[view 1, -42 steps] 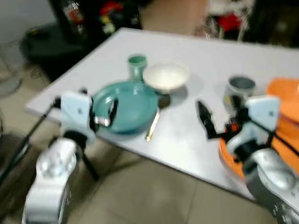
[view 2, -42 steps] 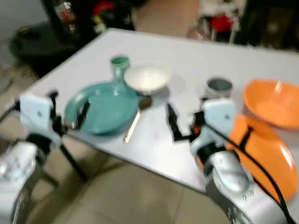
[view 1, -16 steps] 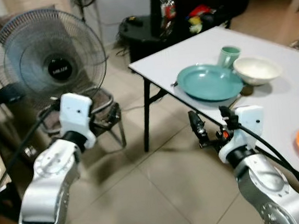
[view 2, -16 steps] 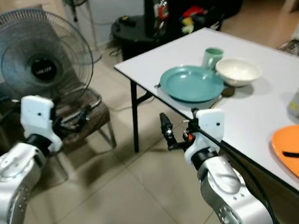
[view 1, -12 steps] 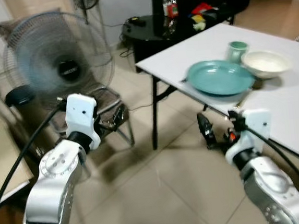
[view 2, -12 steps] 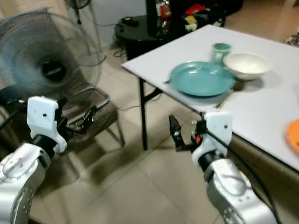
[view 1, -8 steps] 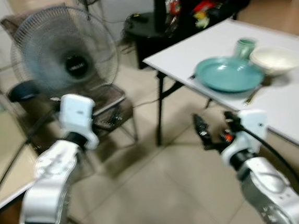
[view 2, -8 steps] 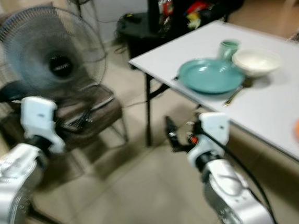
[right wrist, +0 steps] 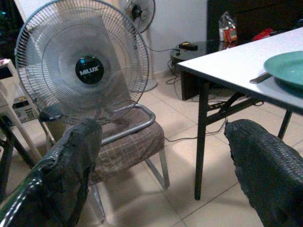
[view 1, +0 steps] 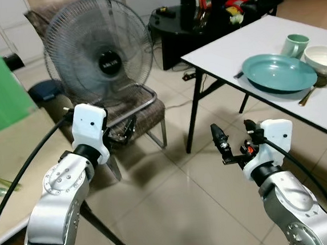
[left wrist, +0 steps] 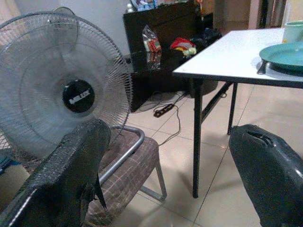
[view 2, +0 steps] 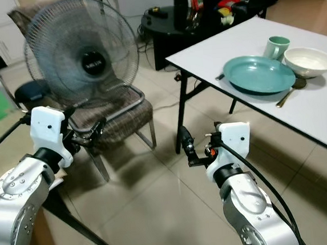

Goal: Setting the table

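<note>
Clearly "MILUX" marks the fan [right wrist: 89, 72] hub, and both grippers [left wrist: 165, 179] [right wrist: 161, 175] hang released, jaws parted, holding nothing.

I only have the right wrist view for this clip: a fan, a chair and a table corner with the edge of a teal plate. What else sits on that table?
Observer: Behind the teal plate stands a green mug.
Operator: Anything beside it?
Observer: A white bowl, with a gold spoon lying by the plate.
Operator: And the left gripper?
Observer: The left gripper is open, held up in front of the chair, holding nothing.
</note>
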`<state>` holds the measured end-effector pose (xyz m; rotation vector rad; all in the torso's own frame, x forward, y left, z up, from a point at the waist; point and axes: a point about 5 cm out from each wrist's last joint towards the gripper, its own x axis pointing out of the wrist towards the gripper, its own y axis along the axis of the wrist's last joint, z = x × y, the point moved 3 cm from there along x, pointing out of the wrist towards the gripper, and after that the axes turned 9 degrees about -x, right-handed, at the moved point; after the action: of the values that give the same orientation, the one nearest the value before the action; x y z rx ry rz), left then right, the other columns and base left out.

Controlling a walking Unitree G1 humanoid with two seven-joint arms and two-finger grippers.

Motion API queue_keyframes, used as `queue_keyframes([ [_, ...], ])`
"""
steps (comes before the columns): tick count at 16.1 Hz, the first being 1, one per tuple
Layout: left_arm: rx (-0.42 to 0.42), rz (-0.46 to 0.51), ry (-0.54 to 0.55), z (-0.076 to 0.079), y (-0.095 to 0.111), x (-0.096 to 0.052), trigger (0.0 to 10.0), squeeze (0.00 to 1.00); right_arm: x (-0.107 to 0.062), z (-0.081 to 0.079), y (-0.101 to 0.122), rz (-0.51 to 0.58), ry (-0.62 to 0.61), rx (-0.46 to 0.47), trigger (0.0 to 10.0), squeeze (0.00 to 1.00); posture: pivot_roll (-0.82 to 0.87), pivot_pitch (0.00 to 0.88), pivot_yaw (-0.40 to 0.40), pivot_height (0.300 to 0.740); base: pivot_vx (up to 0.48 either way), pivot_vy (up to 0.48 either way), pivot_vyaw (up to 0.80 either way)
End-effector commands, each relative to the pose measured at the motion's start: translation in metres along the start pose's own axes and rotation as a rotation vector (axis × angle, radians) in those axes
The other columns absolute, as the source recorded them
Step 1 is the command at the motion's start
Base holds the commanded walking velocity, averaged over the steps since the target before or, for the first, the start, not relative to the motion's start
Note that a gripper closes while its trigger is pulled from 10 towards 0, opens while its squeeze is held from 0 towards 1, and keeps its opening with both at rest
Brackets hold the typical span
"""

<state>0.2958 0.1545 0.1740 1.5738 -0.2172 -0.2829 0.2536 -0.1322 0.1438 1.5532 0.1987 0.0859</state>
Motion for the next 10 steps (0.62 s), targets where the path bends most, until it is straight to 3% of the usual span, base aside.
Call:
queue_keyframes([
  [1,0.011,0.000,0.017,-0.0048,0.0017,-0.0003,10.0,0.00,0.0026,-0.0016,0.0043,0.016,0.008,-0.006,10.0,1.00,0.05,0.000,0.034,0.740,0.000,0.307,0.00],
  [3,0.012,-0.001,0.019,-0.0054,0.0015,0.0000,10.0,0.00,0.0041,-0.0030,0.0044,0.016,0.024,-0.013,10.0,1.00,0.05,0.000,0.033,0.740,0.000,0.306,0.00],
  [10,0.013,0.012,0.030,-0.0073,0.0043,0.0017,10.0,0.00,0.0106,-0.0075,0.0058,0.028,0.068,-0.024,10.0,1.00,0.06,0.000,0.028,0.740,0.000,0.298,0.80],
])
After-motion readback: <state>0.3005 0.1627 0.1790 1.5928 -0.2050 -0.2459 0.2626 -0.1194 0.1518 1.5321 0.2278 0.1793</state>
